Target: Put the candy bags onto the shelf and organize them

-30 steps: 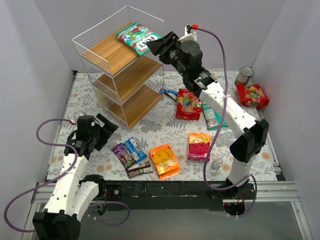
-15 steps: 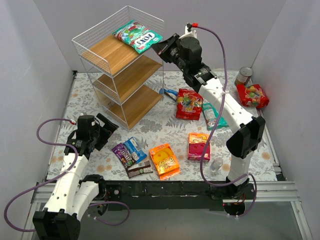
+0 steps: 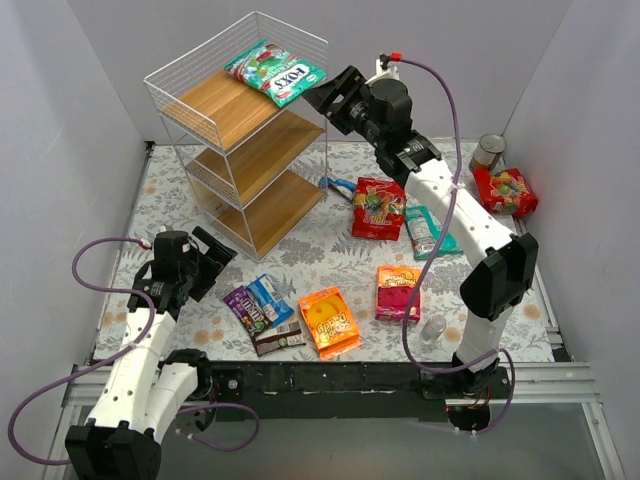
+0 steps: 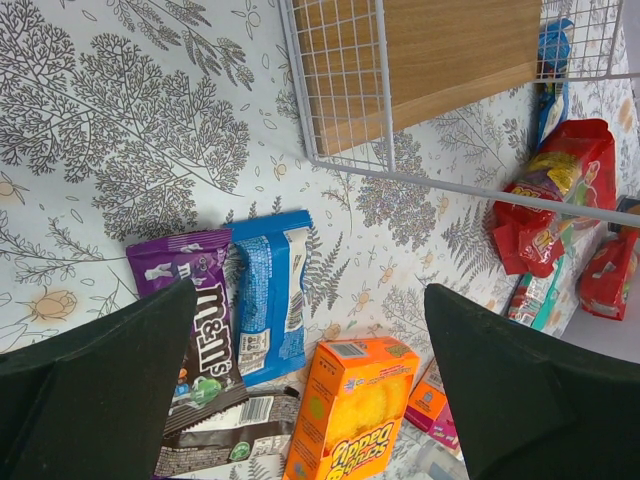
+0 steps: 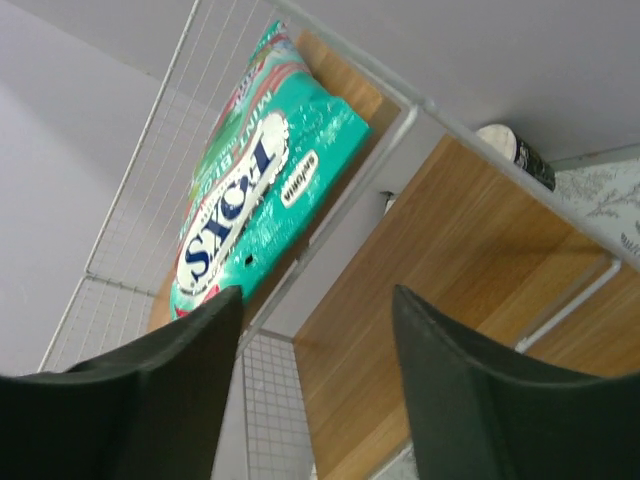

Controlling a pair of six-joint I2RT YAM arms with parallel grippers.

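A teal-green candy bag [image 3: 275, 70] lies on the top board of the white wire shelf [image 3: 212, 128], at its right edge; the right wrist view shows it [image 5: 262, 198] behind the wire rim. My right gripper [image 3: 326, 100] [image 5: 315, 300] hangs open just right of that bag, holding nothing. My left gripper [image 3: 214, 262] [image 4: 310, 300] is open low over the table, above the purple [image 4: 185, 275], blue [image 4: 270, 295] and brown [image 3: 279, 338] packs. Two red bags [image 3: 378, 208] [image 3: 505, 190], a teal bag [image 3: 430, 232], an orange pack [image 3: 329, 321] and a pink-orange one [image 3: 398, 292] lie on the table.
A silver tin can [image 3: 488, 152] stands at the back right by the wall. A small clear cup [image 3: 433, 328] sits near the right arm's base. A blue item [image 3: 340, 186] lies by the shelf's right foot. Grey walls close in both sides.
The teal-green bag is still in about the same place on the top board. My right gripper has let it go and drawn back a little to the right. The left arm has not moved.
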